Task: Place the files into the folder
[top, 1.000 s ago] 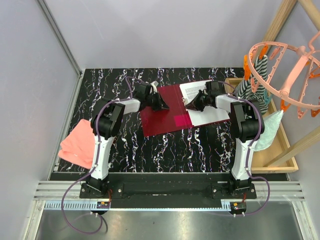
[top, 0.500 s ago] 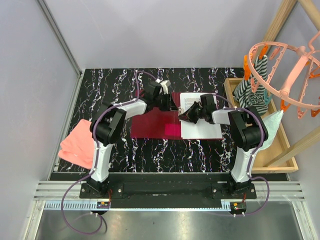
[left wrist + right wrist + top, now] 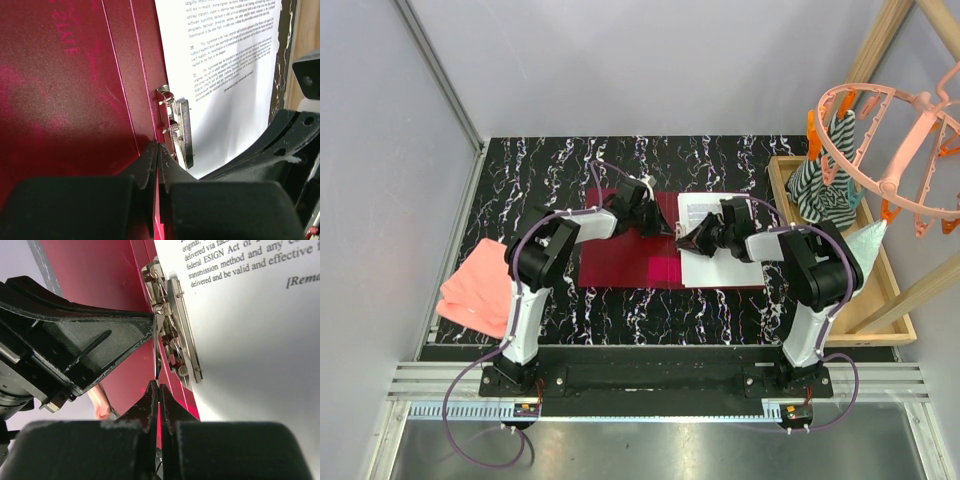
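At the spine of the folder (image 3: 620,262), the left gripper (image 3: 662,226) and the right gripper (image 3: 685,240) met tip to tip.
We saw the folder lying open on the black marbled table (image 3: 550,170). The files (image 3: 718,268) rested on its right half beside the metal clip (image 3: 178,131). Each gripper's fingers were closed to a sliver. Whether either pinched anything, we could not tell.
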